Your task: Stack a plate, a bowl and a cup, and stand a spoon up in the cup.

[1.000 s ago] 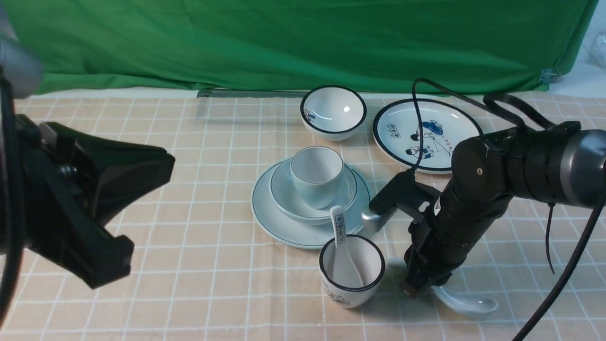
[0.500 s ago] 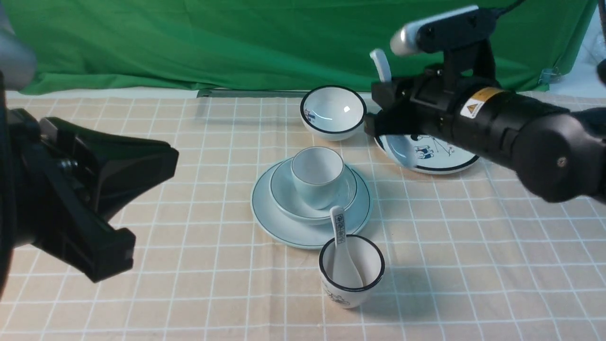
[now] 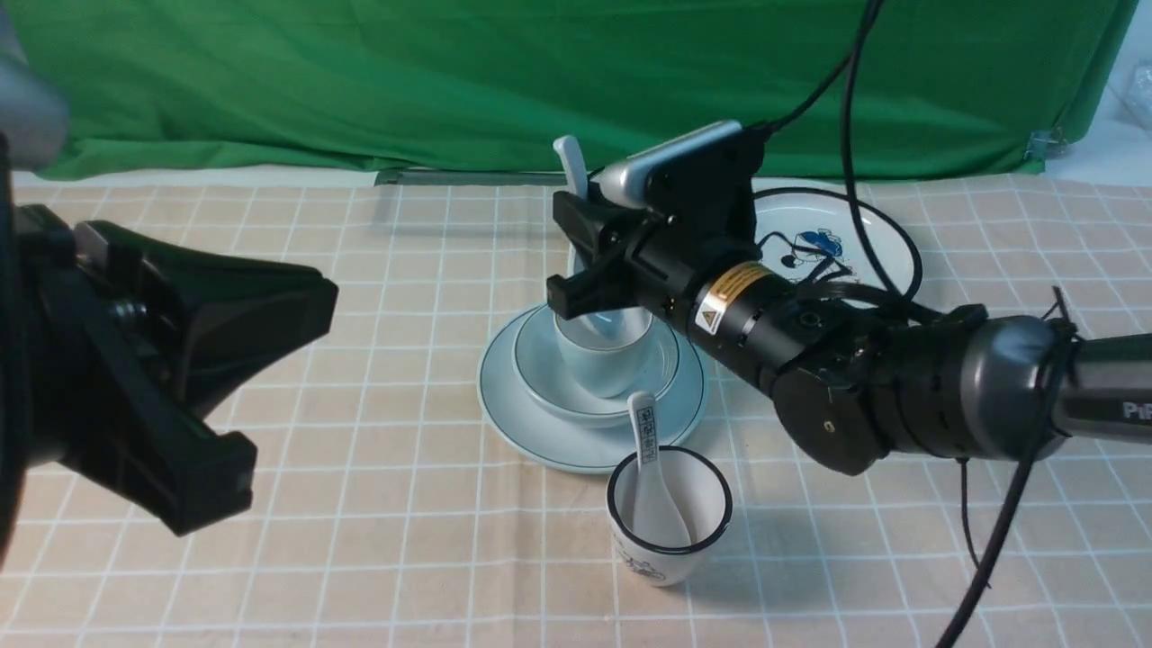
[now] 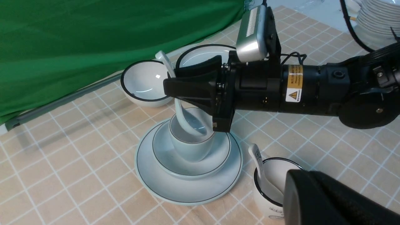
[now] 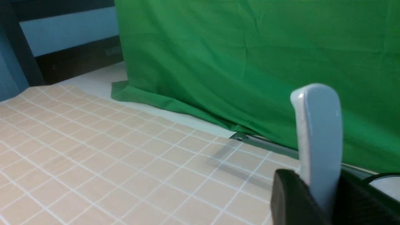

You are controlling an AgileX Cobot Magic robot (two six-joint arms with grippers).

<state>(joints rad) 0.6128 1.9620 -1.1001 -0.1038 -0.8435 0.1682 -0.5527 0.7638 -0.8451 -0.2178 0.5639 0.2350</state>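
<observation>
Right arm reaches in from the right of the plain cup [image 3: 605,355], wrist low, the right gripper [image 4: 171,80] above its mouth. We see those jaws pinching the handle of the plain spoon [image 4: 184,120]; it is slightly tilted, bowl end down within the cup's mouth. Left gripper [image 3: 326,301] hangs left of the cup, fingers pressed together. The cup stands in the wide bowl [image 3: 540,382], itself on the plain plate [image 3: 504,418]. Nearer us than the cup: the black-rimmed cup [image 3: 661,567] holding the printed spoon [image 3: 655,504]. Beyond the cup: the black-rimmed bowl [image 4: 143,81] and, farther right, the cartoon plate [image 3: 886,238]. Right gripper hides most of that bowl from our front view; we cannot tell whether the spoon touches the cup.
</observation>
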